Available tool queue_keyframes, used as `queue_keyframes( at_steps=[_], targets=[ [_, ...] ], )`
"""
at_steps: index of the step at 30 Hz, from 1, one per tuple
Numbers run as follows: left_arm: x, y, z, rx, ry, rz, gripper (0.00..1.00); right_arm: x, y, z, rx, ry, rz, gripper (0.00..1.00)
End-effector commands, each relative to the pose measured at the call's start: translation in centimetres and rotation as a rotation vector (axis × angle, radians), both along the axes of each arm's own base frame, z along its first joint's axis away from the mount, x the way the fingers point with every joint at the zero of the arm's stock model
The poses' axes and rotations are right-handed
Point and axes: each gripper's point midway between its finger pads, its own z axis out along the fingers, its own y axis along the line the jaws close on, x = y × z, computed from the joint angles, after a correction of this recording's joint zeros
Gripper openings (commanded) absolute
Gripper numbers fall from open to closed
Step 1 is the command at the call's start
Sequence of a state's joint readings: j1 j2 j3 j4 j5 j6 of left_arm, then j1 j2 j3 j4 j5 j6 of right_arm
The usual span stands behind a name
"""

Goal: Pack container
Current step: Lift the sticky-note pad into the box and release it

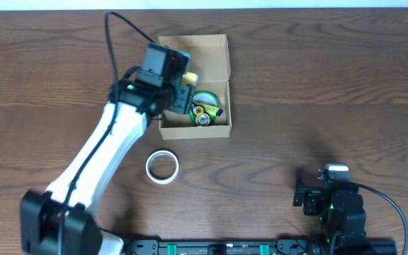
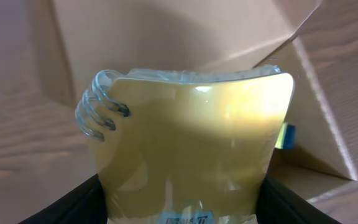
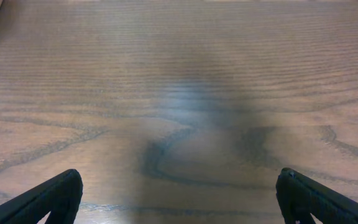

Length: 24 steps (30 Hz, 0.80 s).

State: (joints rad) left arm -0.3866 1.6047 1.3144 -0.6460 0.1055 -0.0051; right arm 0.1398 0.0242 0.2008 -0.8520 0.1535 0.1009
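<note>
The container (image 1: pixel 218 53) is an open tan cardboard box at the table's middle back, its flap lid raised at the far side. Inside lie green and yellow small items (image 1: pixel 205 113). My left gripper (image 1: pixel 179 83) is over the box's left half, shut on a yellow pad in clear plastic wrap (image 2: pixel 191 143), which fills the left wrist view with the box wall (image 2: pixel 135 31) behind it. A bit of the pad shows in the overhead view (image 1: pixel 190 76). My right gripper (image 3: pixel 179 202) is open and empty over bare table at the front right (image 1: pixel 329 198).
A white tape ring (image 1: pixel 162 167) lies on the wooden table in front of the box, next to my left arm (image 1: pixel 98 152). The right arm's base sits at the front right edge.
</note>
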Motion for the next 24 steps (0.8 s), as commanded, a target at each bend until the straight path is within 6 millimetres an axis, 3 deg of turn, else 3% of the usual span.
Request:
queue_keyframes(
  at_steps=[1,8,15,19,23,24],
  targets=[
    [0.2,-0.4,-2.0,-0.02,0.07,0.04,0.61,-0.1,-0.2,-0.3,-0.012,0.005,-0.003,0.99],
    [0.0,-0.6,-5.6,-0.001,0.168,0.066,0.61,-0.1,-0.2,-0.3,-0.012,0.005,-0.003,0.99],
    [-0.8,-0.2,-6.8,0.014,0.231,0.097,0.63,-0.1,-0.2,-0.3,-0.012,0.005,-0.003,0.99],
    [-0.8,-0.1,-7.4,0.015,0.246,0.107,0.8,-0.1,-0.2,-0.3,-0.012,0.005,-0.003,0.99],
    [-0.4,-0.3,-7.2,0.009,0.228,0.107,0.89,-0.1,-0.2,-0.3,-0.012,0.005,-0.003,0.99],
    [-0.1,-0.3,-7.1,0.006,0.216,0.108,0.95,-0.1,-0.2,-0.3,-0.012,0.005,-0.003,0.99]
  ],
)
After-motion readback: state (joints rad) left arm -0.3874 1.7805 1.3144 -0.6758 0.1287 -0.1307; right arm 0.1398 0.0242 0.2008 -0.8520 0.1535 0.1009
